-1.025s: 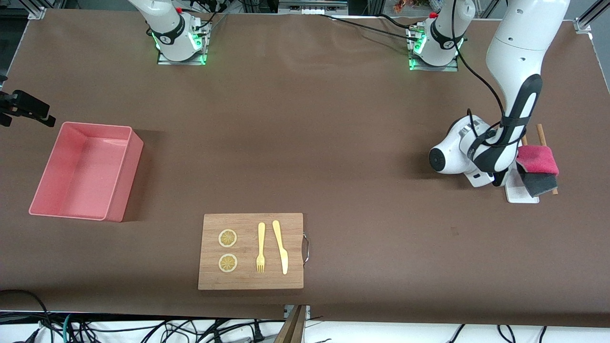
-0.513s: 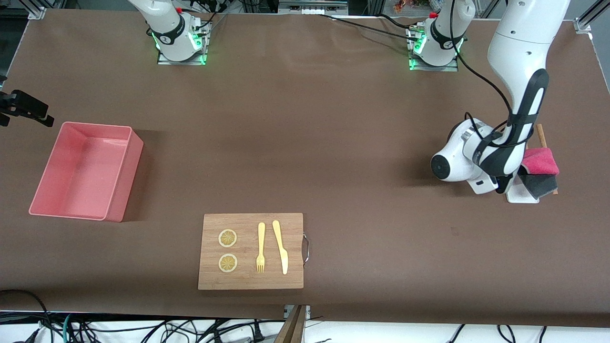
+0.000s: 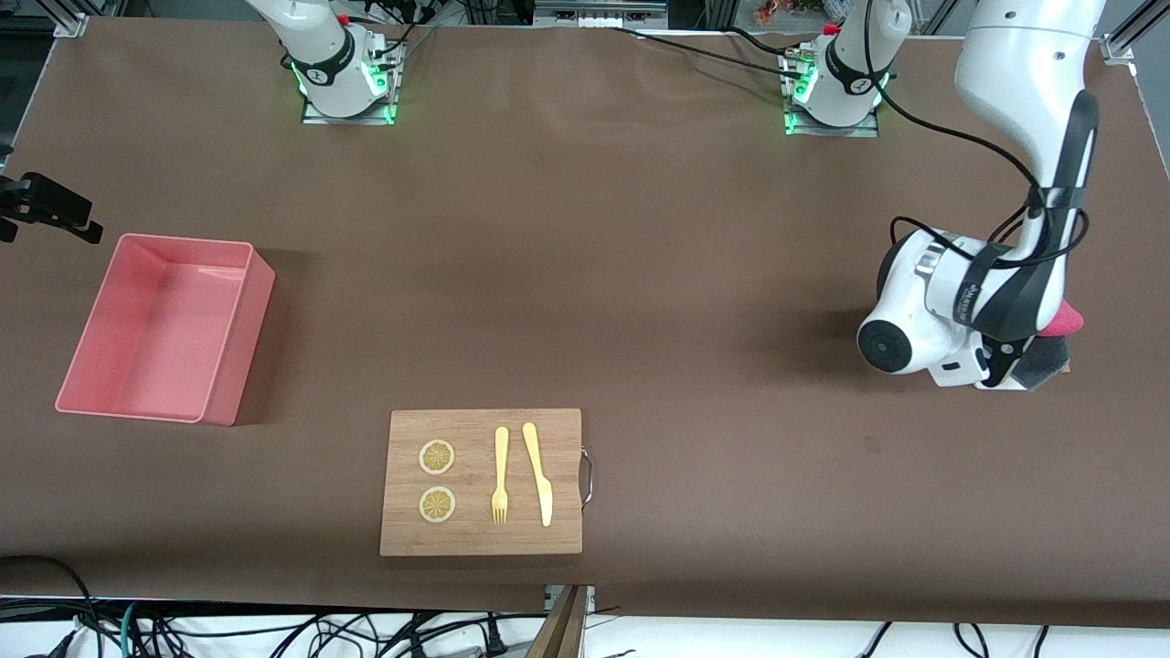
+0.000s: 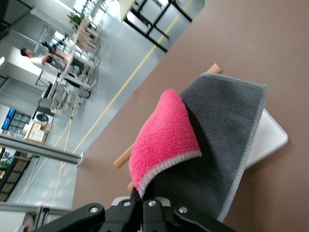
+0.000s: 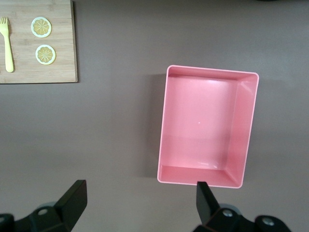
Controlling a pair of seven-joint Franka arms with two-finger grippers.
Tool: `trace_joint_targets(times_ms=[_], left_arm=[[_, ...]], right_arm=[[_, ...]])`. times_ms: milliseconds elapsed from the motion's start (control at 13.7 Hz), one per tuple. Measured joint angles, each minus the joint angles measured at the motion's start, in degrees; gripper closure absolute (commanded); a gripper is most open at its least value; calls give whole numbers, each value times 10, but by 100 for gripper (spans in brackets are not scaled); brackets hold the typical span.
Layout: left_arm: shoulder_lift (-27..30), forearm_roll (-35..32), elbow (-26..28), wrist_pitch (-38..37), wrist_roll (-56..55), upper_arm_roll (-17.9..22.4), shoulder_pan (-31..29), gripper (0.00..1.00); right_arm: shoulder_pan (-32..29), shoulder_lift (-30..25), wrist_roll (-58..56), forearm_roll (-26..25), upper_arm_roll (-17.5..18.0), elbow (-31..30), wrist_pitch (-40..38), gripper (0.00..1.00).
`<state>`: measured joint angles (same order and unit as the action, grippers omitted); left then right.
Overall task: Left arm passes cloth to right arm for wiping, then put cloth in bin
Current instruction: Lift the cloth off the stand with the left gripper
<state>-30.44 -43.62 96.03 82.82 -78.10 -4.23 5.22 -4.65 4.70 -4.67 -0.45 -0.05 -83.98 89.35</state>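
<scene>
- The cloth (image 4: pixel 188 145) (pink face folded over grey) hangs from the left gripper above a white base (image 4: pixel 268 137) at the left arm's end of the table, with wooden sticks (image 4: pixel 123 157) under it.
- The left gripper (image 4: pixel 142 203) has its jaws clamped on the cloth's edge.
- The bin (image 3: pixel 164 329) sits at the right arm's end.
- The right gripper (image 5: pixel 140 203) hangs over the table beside the bin, jaws wide apart and holding nothing.
- A cutting board (image 3: pixel 482 482) carries a fork (image 3: pixel 500 475), a knife (image 3: pixel 539 473) and lemon slices (image 3: pixel 437 457).
</scene>
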Motion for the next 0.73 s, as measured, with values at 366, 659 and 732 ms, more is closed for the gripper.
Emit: trace_joint_targets(times_ms=[366,659,732], left_arm=[[24,107,-118,-90,163,-5,0,100],[67,228,-161,-112,235,-27,1,100],[75,257,-166,-118,239,-36,1,100]], right_arm=[[0,8,0,0,0,-1,0,0],[0,20,0,-1,0,-2,0,0],[0,21,0,-1,0,-4,0,0]])
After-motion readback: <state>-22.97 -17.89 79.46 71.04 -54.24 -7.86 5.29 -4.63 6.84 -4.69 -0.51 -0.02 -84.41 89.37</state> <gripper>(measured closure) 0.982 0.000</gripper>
